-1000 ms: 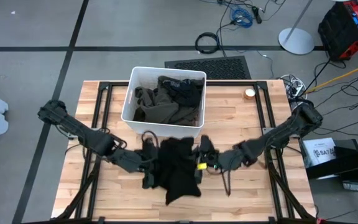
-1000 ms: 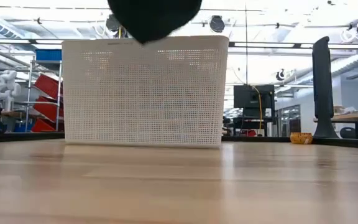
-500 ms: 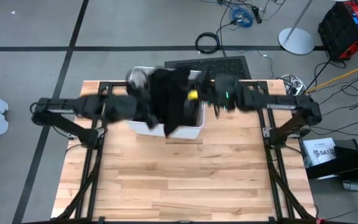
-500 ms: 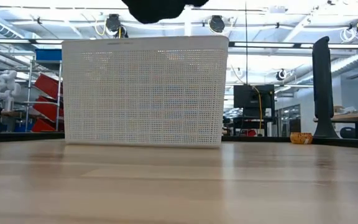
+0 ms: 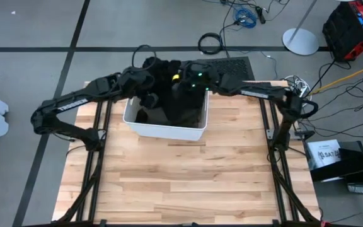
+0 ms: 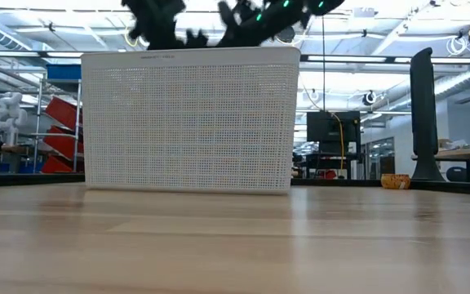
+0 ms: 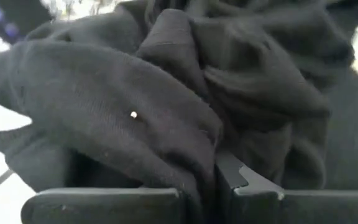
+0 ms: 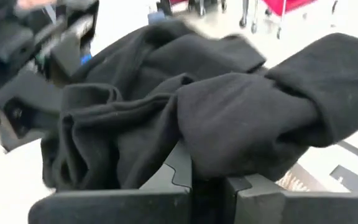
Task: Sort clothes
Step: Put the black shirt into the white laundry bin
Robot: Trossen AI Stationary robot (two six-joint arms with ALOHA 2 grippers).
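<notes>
the black garment (image 5: 176,94) hangs between the two arms over the white bin (image 5: 162,128) at the far side of the worktop (image 5: 188,183), its lower folds drooping down into the bin. the left gripper (image 5: 149,81) has its fingers (image 7: 104,202) pinched together on a bunched edge of the cloth, and the right gripper (image 5: 191,79) has its fingers (image 8: 129,199) clamped on a thin layer close by. from here the fabric looks soft, limp and light, something like a sweatshirt knit: it sags and creases wherever it isn't held, so it won't keep any shape and won't slide out of a pinch easily. it seems best taken by a gathered fold or a hem, as the left grip does now, since one thin layer could pull free. other dark clothes seem to lie under it in the bin, though i can't tell them apart.
</notes>
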